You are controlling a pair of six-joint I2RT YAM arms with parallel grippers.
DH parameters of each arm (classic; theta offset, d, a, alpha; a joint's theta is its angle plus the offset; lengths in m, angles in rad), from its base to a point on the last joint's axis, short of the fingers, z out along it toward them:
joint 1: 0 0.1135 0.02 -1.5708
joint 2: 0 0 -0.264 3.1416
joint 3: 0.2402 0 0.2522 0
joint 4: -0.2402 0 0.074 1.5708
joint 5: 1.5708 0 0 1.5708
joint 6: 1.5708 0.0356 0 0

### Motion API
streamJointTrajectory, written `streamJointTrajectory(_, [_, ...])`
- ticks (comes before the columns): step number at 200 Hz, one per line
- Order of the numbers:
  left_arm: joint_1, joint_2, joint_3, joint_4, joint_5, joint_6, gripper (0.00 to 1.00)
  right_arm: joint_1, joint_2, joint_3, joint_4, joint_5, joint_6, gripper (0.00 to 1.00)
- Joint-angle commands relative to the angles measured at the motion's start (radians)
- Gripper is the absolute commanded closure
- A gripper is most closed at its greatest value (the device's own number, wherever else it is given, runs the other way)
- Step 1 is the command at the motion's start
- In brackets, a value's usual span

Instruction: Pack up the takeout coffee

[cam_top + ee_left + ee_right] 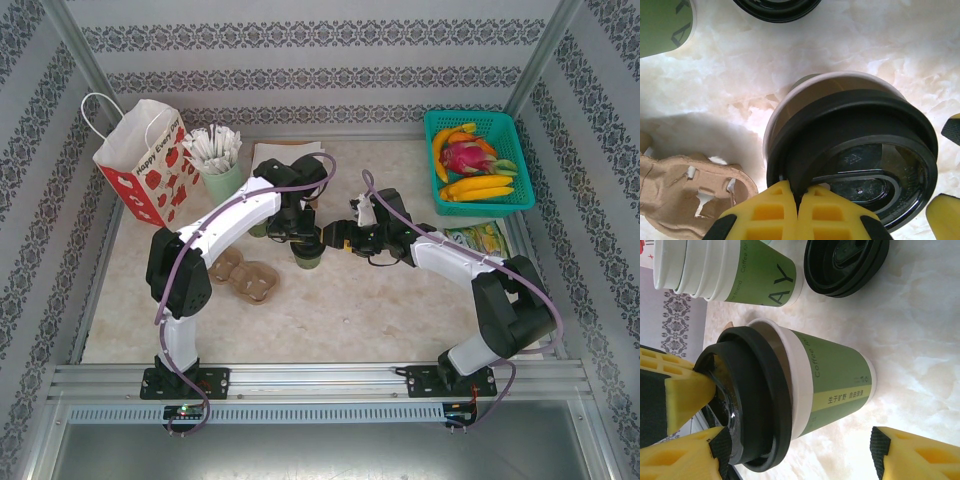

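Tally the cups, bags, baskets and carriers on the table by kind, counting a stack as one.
Lidded coffee cup: 1
Stack of lidless cups: 1
Cup of white sticks: 1
Paper bag: 1
Teal basket: 1
Cardboard carrier: 1
Total: 6

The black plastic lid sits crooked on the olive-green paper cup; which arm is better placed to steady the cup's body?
Probably right: the right gripper is open beside the olive-green paper cup, while the left gripper is shut on the black plastic lid.

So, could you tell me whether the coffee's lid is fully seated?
Not fully: lid sits askew, cup's white rim exposed beside it.
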Motion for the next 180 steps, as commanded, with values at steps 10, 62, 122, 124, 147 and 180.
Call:
streamJointTrajectory(10, [0.016, 0.009, 0.036, -0.049, -0.018, 0.018, 1.00, 0.008, 0.006, 0.023, -0.011, 0.023, 0.014, 0.25])
streamJointTrajectory(62, [0.046, 0.001, 0.038, -0.050, 0.072, 0.042, 1.00, 0.009, -0.001, 0.033, -0.016, 0.011, 0.030, 0.23])
streamJointTrajectory(122, [0.078, 0.023, 0.054, -0.064, 0.094, 0.069, 1.00, 0.009, 0.004, 0.055, -0.034, 0.009, 0.058, 0.21])
streamJointTrajectory(124, [0.080, 0.024, 0.055, -0.064, 0.096, 0.070, 1.00, 0.008, 0.006, 0.056, -0.035, 0.009, 0.058, 0.21])
streamJointTrajectory(147, [0.089, 0.032, 0.055, -0.067, 0.101, 0.078, 1.00, 0.009, 0.016, 0.063, -0.054, 0.013, 0.058, 0.21])
streamJointTrajectory(180, [0.091, 0.053, 0.044, -0.043, 0.122, 0.078, 1.00, 0.010, 0.033, 0.067, -0.073, 0.023, 0.061, 0.21])
